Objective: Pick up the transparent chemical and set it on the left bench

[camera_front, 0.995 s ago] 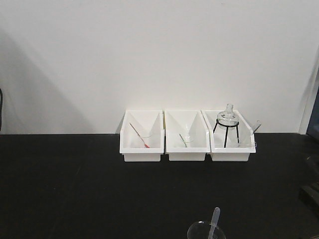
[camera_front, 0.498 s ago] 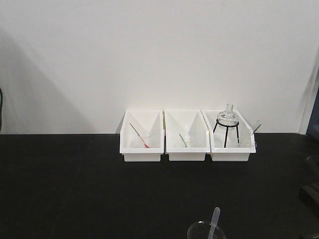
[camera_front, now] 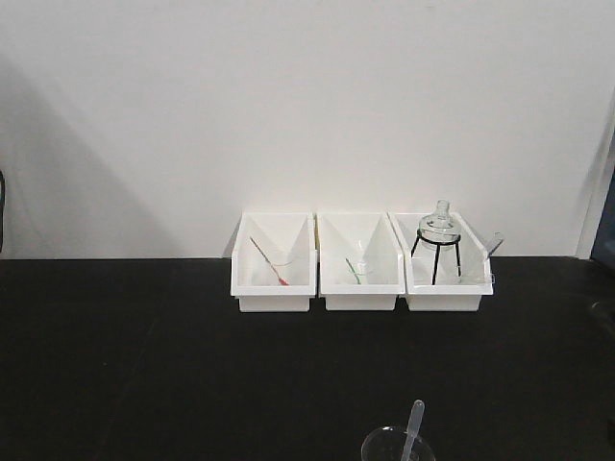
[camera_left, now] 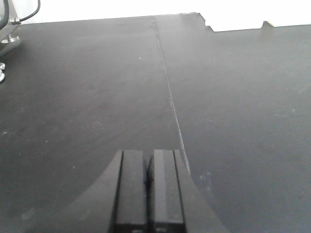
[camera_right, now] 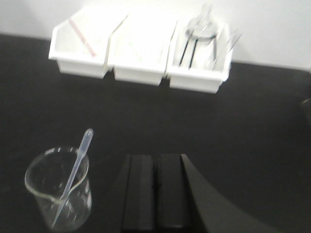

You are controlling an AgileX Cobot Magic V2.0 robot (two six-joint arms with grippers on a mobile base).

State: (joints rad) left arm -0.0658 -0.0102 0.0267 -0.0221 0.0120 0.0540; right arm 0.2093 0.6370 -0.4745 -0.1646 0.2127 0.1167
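The translucent dropper pipette (camera_right: 76,167) stands tilted in a clear glass beaker (camera_right: 58,194) on the black bench (camera_front: 144,355). In the front view its bulb (camera_front: 414,423) sticks up from the beaker (camera_front: 397,447) at the bottom edge. My right gripper (camera_right: 156,160) is shut and empty, just right of the beaker and above the bench. My left gripper (camera_left: 148,156) is shut and empty over bare black countertop (camera_left: 233,107). Neither gripper shows in the front view.
Three white bins (camera_front: 361,264) stand against the white wall. The right one holds a round glass flask on a black wire stand (camera_front: 438,240); the left holds a red-tipped stick (camera_front: 269,261). A seam (camera_left: 167,92) runs along the countertop.
A dark part at the right edge of the front view has moved out of sight. The pipette, beaker and bins have not moved.
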